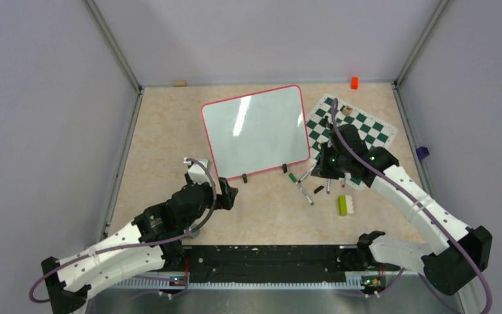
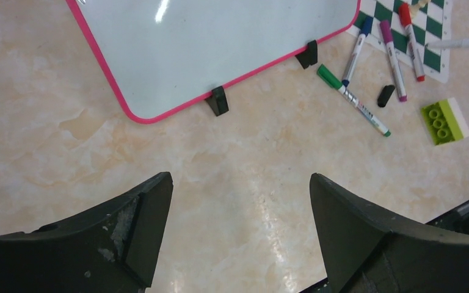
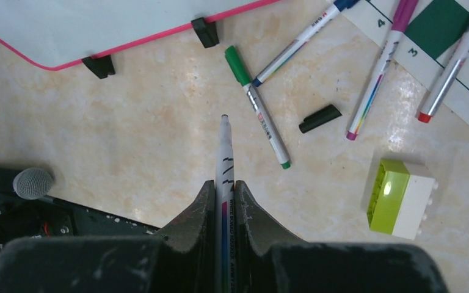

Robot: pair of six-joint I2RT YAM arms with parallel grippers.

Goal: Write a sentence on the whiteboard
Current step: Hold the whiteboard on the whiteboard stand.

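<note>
Board (image 1: 255, 127) sits blank at 12 o'clock, right hand (image 3: 223, 189) grasping an uncapped marker (image 3: 224, 146) off its 4 o'clock, left hand (image 2: 239, 186) released, so next I'd guess the tip swings over to start writing.

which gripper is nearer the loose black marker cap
Right. The right gripper, shut on an uncapped marker, hangs close beside the black cap; the open left gripper is far off by the whiteboard corner.
</note>
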